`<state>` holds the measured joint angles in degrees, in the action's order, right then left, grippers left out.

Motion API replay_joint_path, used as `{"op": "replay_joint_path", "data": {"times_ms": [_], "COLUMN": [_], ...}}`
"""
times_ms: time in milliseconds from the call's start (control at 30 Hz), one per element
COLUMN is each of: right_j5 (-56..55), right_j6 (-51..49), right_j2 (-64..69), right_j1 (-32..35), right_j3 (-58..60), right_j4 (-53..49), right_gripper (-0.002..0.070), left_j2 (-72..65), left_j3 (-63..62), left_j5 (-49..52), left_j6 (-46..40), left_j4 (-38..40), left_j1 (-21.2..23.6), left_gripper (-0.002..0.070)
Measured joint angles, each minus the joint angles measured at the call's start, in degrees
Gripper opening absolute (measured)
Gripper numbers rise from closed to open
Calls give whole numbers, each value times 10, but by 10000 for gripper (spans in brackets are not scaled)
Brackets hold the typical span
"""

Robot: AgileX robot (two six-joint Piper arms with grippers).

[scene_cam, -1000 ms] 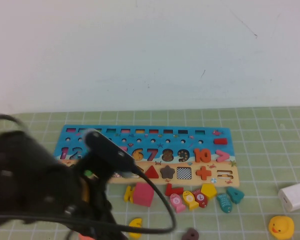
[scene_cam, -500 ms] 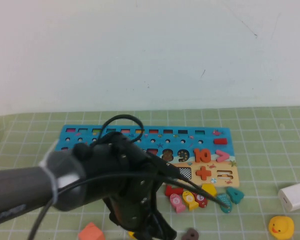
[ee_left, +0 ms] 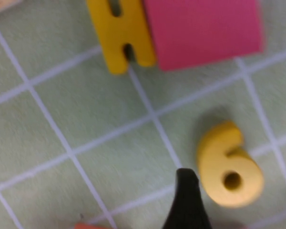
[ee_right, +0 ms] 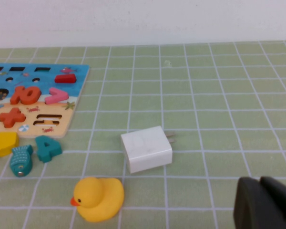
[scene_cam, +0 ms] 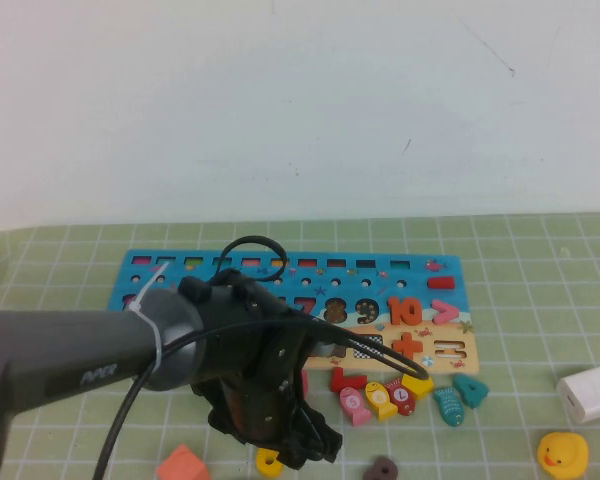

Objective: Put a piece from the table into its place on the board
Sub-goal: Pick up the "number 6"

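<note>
The piece, a flat yellow numeral 6, lies on the green mat. In the high view only its lower part peeks out from under my left gripper, in front of the board. The board is blue with coloured numerals and a tan strip of shape cut-outs, and my left arm covers its front left part. My left gripper hovers open just above the 6. One black finger stands beside the 6 without touching it; the other is out of frame. My right gripper is shut and empty near the white charger.
A pink block and a yellow piece lie beside the 6. Loose coloured pieces sit along the board's front edge. An orange block, a brown ring, a white charger and a yellow duck are nearby.
My left arm has swung in from the left across the board's front and come down over the yellow 6, hiding the pink block in the high view.
</note>
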<state>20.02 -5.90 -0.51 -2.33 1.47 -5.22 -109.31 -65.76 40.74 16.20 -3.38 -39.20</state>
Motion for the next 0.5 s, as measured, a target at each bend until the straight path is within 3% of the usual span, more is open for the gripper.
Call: {"op": "replay_joint_path", "data": {"times_ms": [500], "right_j5": [0], "right_j6": [0], "right_j2": [0], "right_j1": [0], "right_j3": [0], "right_j4": [0], "right_gripper": [-1], "left_j2": [-47], "left_j3": [0], "left_j5": [-19], "left_j6": [-47], "left_j4": [16], "left_j1": [12], "left_gripper": [452]}}
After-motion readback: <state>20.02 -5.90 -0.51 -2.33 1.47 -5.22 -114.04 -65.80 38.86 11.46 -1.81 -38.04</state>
